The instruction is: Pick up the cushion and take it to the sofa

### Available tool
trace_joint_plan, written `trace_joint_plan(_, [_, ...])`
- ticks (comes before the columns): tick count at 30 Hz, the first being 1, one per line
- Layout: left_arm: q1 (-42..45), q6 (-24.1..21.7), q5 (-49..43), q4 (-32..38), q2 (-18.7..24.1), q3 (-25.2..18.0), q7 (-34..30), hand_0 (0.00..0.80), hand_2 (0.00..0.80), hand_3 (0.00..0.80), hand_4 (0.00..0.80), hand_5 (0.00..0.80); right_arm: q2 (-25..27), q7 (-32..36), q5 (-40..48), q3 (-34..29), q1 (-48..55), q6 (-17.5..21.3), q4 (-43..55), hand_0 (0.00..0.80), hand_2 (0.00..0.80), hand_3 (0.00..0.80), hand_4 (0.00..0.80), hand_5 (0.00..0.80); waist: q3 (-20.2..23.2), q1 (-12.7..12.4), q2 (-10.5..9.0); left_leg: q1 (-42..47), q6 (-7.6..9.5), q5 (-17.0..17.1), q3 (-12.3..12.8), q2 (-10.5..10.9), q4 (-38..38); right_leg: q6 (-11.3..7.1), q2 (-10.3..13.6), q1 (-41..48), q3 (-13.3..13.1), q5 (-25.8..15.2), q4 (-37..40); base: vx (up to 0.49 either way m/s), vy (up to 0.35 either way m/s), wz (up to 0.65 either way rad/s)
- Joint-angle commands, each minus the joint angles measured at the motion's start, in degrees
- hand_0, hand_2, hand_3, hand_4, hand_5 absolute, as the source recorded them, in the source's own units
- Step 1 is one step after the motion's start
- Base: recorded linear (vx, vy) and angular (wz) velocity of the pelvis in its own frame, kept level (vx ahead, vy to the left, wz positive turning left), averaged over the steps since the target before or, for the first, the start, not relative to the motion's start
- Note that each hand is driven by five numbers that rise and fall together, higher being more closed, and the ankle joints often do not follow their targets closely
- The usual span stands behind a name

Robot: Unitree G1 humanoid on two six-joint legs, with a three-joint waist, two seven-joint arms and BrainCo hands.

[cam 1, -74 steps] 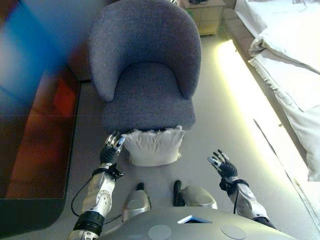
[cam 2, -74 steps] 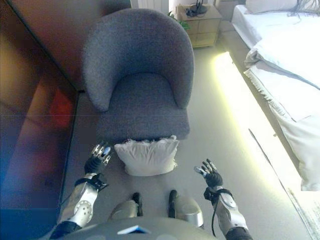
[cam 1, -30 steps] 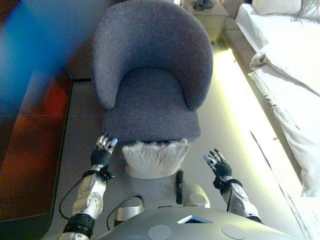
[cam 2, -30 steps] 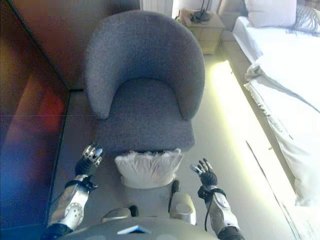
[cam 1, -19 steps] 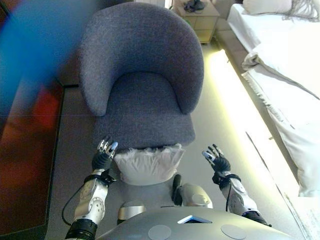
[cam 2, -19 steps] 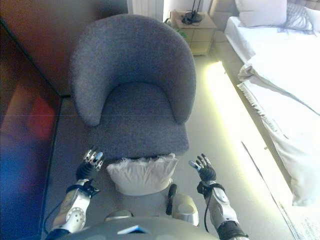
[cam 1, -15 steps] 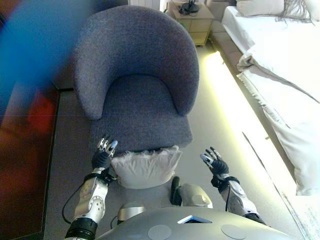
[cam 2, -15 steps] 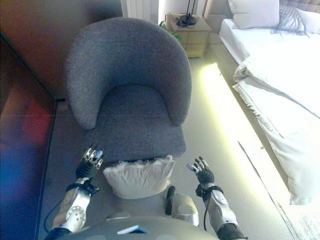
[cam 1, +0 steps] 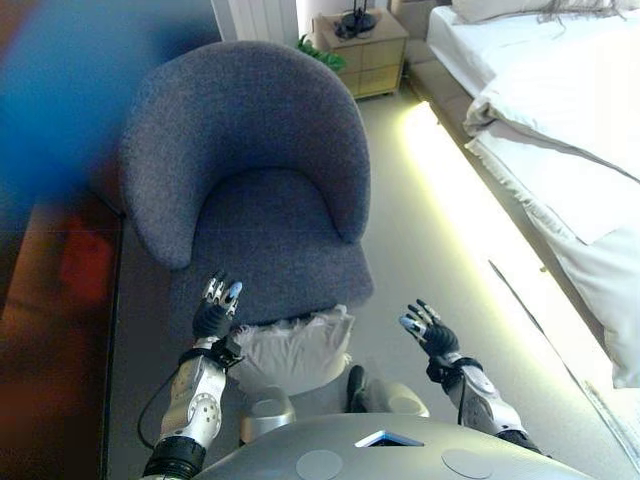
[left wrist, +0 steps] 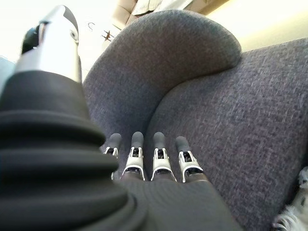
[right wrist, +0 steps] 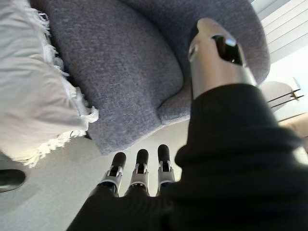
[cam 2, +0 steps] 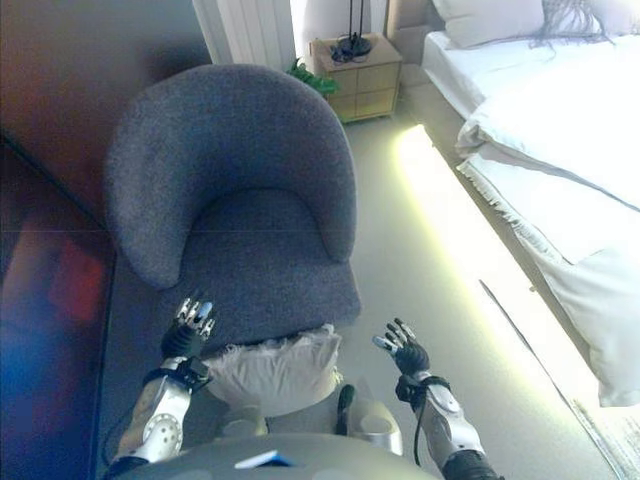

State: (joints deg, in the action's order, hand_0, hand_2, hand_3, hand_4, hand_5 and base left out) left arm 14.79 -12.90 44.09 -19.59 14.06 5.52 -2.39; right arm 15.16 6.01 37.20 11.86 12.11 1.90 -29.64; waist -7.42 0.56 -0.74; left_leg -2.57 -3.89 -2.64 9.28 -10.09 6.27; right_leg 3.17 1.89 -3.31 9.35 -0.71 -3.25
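Observation:
A white fringed cushion (cam 1: 292, 348) lies on the floor against the front of a grey-blue tub armchair (cam 1: 250, 190). My left hand (cam 1: 213, 314) hovers just left of the cushion, beside the chair's front corner, fingers straight and holding nothing. My right hand (cam 1: 428, 333) hangs open over the bare floor, a short gap to the right of the cushion. The right wrist view shows the cushion's fringe (right wrist: 33, 96) next to the seat (right wrist: 115, 62). The left wrist view shows straight fingers (left wrist: 144, 156) against the chair (left wrist: 202, 96).
A bed with white bedding (cam 1: 570, 120) runs along the right, with a lit strip (cam 1: 470, 220) along its base. A small wooden nightstand (cam 1: 365, 45) stands behind the chair. A dark glossy cabinet (cam 1: 50, 300) borders the left.
The camera has moved, so the chair and cushion sit further left and more of the back of the room shows. Both hands stay open on either side of the cushion.

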Motion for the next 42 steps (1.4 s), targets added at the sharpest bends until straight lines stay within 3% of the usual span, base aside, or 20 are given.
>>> trace_joint_plan(1, [0.2, -2.2, 1.5, 4.7, 2.1, -2.6, -1.7, 0.000, 0.000, 0.000, 0.000, 0.000, -0.1, 0.5, -0.2, -1.2, -1.1, 2.7, 4.6, 0.000, 0.000, 0.000, 0.000, 0.000, -0.4, -0.2, -1.12, -2.6, -1.87, 8.0, -0.4, -0.2, 0.2, -5.54, 4.6, 6.7, -1.9, 5.6, -2.9, 0.070, 0.056, -0.11])
trace_joint_plan(6, [-0.1, -2.3, 1.0, 4.8, 2.1, -1.8, -1.0, 0.000, 0.000, 0.000, 0.000, 0.000, -0.1, -0.9, 0.4, -1.6, 0.0, 2.3, 7.1, 0.000, 0.000, 0.000, 0.000, 0.000, 0.1, 1.3, -1.87, -2.2, -0.21, 2.3, 1.2, 2.4, 8.7, -6.07, 6.7, 6.4, -2.7, 5.0, -3.3, 0.065, 0.079, -0.15])
trace_joint_plan(10, [-1.0, -2.8, -0.1, 4.5, 3.1, -0.5, -1.0, 0.000, 0.000, 0.000, 0.000, 0.000, -1.1, -1.6, 0.7, -1.9, -0.1, 3.4, 6.1, 0.000, 0.000, 0.000, 0.000, 0.000, 0.7, 2.1, -1.62, 0.0, 1.49, -1.7, 3.0, 4.1, 6.3, -7.72, 8.2, 6.5, -3.0, 4.5, -3.8, 0.069, 0.162, -0.02])
trace_joint_plan(15, [-0.9, -2.2, -0.2, 4.4, 4.3, -0.8, -0.9, 0.000, 0.000, 0.000, 0.000, 0.000, -2.1, -1.6, -0.7, -1.8, 0.4, 3.3, 6.5, 0.000, 0.000, 0.000, 0.000, 0.000, 1.0, 1.9, -1.36, 2.0, 2.97, -2.4, 3.2, 5.7, 3.0, -9.86, 9.8, 5.9, -2.8, 3.7, -4.3, 0.055, 0.153, 0.03])
trace_joint_plan(18, [-1.0, -1.4, -2.6, 3.0, 5.1, -0.6, -1.2, 0.000, 0.000, 0.000, 0.000, 0.000, -2.2, -1.5, -2.9, -1.3, -0.6, 3.7, 5.6, 0.000, 0.000, 0.000, 0.000, 0.000, 0.3, 0.7, -1.57, 0.3, 4.56, -3.9, 3.1, 7.1, 4.8, -10.11, 12.8, 3.7, -1.6, 2.3, -8.3, 0.000, 0.154, 0.03])
trace_joint_plan(21, [-2.6, -1.8, -6.5, -0.1, 5.8, 0.4, -1.0, 0.000, 0.000, 0.000, 0.000, 0.000, -2.1, -2.0, -4.9, -0.6, -3.1, 4.0, 3.7, 0.000, 0.000, 0.000, 0.000, 0.000, -1.8, 0.1, -1.15, -1.1, 5.89, -5.5, 3.3, 7.5, 7.3, -9.14, 16.5, -3.1, -0.6, -1.5, -18.6, -0.043, 0.145, -0.05])
trace_joint_plan(22, [-3.1, -1.6, -7.9, -1.4, 6.3, 0.7, -0.6, 0.000, 0.000, 0.000, 0.000, 0.000, -1.9, -1.7, -5.0, -0.3, -3.8, 4.0, 2.8, 0.000, 0.000, 0.000, 0.000, 0.000, -2.7, 0.1, -1.12, -0.7, 5.48, -7.1, 3.0, 7.4, 8.6, -9.61, 17.6, -4.1, -0.9, -1.5, -19.8, -0.007, 0.045, -0.14])
trace_joint_plan(24, [-4.9, -1.7, -11.1, -3.7, 6.9, 1.3, 1.2, 0.000, 0.000, 0.000, 0.000, 0.000, -1.7, -1.6, -5.5, -0.2, -5.9, 3.8, 1.0, 0.000, 0.000, 0.000, 0.000, 0.000, -3.6, 0.1, -1.43, -2.2, 5.29, -6.8, 3.7, 7.0, 10.5, -9.42, 18.3, -6.3, -1.0, -3.3, -17.0, -0.074, -0.041, -0.21])
trace_joint_plan(26, [-8.9, -2.7, -13.6, -7.2, 8.4, 2.9, 3.6, 0.000, 0.000, 0.000, 0.000, 0.000, -0.6, -0.4, -4.5, 0.4, -9.7, 4.2, -1.5, 0.000, 0.000, 0.000, 0.000, 0.000, -5.6, 0.6, -1.79, -6.1, 4.73, -8.1, 2.9, 6.3, 14.5, -10.26, 17.7, -10.6, -3.0, -3.0, -15.2, -0.157, -0.101, -0.09])
trace_joint_plan(31, [-17.8, -3.7, -13.4, -13.8, 8.7, 5.9, 7.2, 0.000, 0.000, 0.000, 0.000, 0.000, 3.1, -2.1, -5.8, 2.3, -18.4, 5.5, -7.7, 0.000, 0.000, 0.000, 0.000, 0.000, -10.4, -0.8, -1.27, -16.5, 2.83, -8.7, 1.2, 2.5, 23.6, -10.29, 17.6, -15.0, -2.2, -0.5, -17.9, -0.204, -0.123, 0.05])
trace_joint_plan(35, [-23.0, -5.7, -14.0, -18.9, 7.0, 8.4, 10.3, 0.000, 0.000, 0.000, 0.000, 0.000, 5.0, -5.7, -6.3, 4.1, -23.6, 6.0, -11.3, 0.000, 0.000, 0.000, 0.000, 0.000, -13.4, -1.4, -0.75, -22.9, 2.38, -9.7, -0.1, 1.8, 28.5, -9.50, 17.7, -21.0, -2.2, 2.1, -24.1, -0.147, -0.038, 0.13])
trace_joint_plan(36, [-23.7, -6.3, -14.6, -20.1, 6.6, 8.6, 11.0, 0.000, 0.000, 0.000, 0.000, 0.000, 5.3, -6.4, -6.5, 4.3, -24.6, 5.9, -12.0, 0.000, 0.000, 0.000, 0.000, 0.000, -14.2, -1.5, -0.34, -23.5, 2.00, -11.5, -0.6, 1.5, 30.3, -9.75, 17.5, -21.9, -2.7, 3.9, -26.6, -0.065, 0.004, 0.05])
trace_joint_plan(42, [-28.8, -5.8, -16.7, -24.2, 6.3, 9.5, 15.1, 0.000, 0.000, 0.000, 0.000, 0.000, 8.7, -9.7, -13.1, 5.6, -32.7, 4.3, -15.9, 0.000, 0.000, 0.000, 0.000, 0.000, -17.2, -1.6, 0.96, -31.8, 2.13, -12.6, -1.9, 1.9, 35.6, -9.27, 16.6, -31.0, -4.1, 6.2, -33.8, -0.110, 0.006, 0.06])
